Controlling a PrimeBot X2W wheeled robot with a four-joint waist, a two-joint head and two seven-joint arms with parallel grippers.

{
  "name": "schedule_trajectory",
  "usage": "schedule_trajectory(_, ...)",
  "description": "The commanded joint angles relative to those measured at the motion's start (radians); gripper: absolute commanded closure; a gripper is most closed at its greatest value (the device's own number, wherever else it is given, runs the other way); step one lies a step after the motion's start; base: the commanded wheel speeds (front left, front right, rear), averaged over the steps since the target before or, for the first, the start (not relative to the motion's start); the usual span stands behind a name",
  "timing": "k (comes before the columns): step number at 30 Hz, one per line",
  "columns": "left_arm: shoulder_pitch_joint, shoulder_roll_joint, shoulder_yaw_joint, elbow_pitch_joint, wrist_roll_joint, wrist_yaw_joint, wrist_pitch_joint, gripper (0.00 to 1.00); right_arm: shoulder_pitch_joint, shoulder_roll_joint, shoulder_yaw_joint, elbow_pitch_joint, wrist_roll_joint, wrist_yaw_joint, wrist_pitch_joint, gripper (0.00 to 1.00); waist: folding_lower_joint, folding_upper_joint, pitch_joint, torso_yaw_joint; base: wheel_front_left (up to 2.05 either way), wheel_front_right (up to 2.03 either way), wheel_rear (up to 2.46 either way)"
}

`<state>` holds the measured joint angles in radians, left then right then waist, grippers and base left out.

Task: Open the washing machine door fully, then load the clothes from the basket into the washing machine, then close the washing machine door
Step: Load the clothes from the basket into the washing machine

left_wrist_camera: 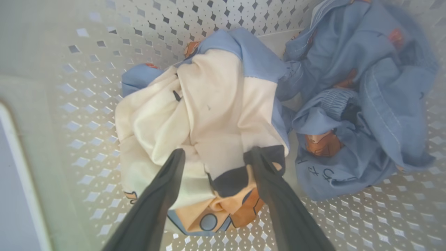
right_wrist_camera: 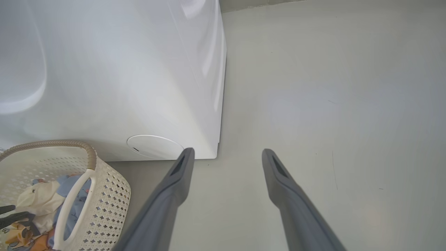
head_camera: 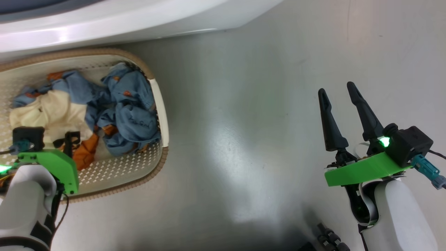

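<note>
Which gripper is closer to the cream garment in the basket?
Left. The left gripper is in the basket, open fingers astride the cream garment; the right gripper hangs open over floor, well clear of it.

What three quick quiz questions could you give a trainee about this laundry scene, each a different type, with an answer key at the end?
1. True or false: the right claw is gripping a garment.
2. Multiple choice: what lies between the left claw's open fingers? A) the cream garment; B) the light blue garment; C) bare floor.
3. Short answer: what holds the clothes at this moment?

Key: 1 false, it is open over the floor. 2 A. 3 the basket.
</note>
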<state>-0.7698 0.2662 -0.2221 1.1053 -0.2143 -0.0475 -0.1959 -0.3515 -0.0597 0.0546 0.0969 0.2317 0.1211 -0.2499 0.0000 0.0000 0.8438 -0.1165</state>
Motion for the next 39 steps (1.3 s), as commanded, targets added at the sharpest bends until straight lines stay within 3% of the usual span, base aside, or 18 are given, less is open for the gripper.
schedule_trajectory(1,0.007,0.058,0.014,0.016,0.006,0.005,0.005,0.00,0.024,0.009,0.032,-0.018,0.010,0.010,-0.012,0.00,0.0000,0.0000,0.011,-0.014,0.00,0.00,0.00)
schedule_trajectory(14,-0.062,0.084,-0.040,0.083,0.043,0.025,0.039,0.00,0.026,0.009,0.042,-0.017,0.033,0.010,-0.012,0.00,0.0000,0.0000,0.027,-0.039,0.00,0.00,0.00)
schedule_trajectory(15,-0.067,0.082,-0.044,0.087,0.044,0.023,0.042,0.17,0.026,0.009,0.043,-0.017,0.033,0.010,-0.012,0.00,0.0000,0.0000,0.028,-0.040,0.00,0.00,0.00)
schedule_trajectory(17,-0.077,0.081,-0.050,0.094,0.045,0.020,0.045,1.00,0.025,0.009,0.042,-0.018,0.032,0.010,-0.012,0.00,0.0000,0.0000,0.029,-0.041,0.00,0.00,0.00)
schedule_trajectory(27,-0.077,0.064,-0.051,0.121,0.021,0.026,0.018,1.00,0.022,0.009,0.033,-0.016,0.032,0.010,-0.012,0.00,0.0000,0.0000,-0.003,-0.036,0.00,0.00,0.00)
schedule_trajectory(39,-0.008,0.016,-0.033,0.057,-0.024,0.035,-0.061,1.00,0.038,0.009,0.012,-0.003,0.002,0.010,-0.012,0.00,0.0000,0.0000,-0.130,0.012,0.00,0.00,0.00)
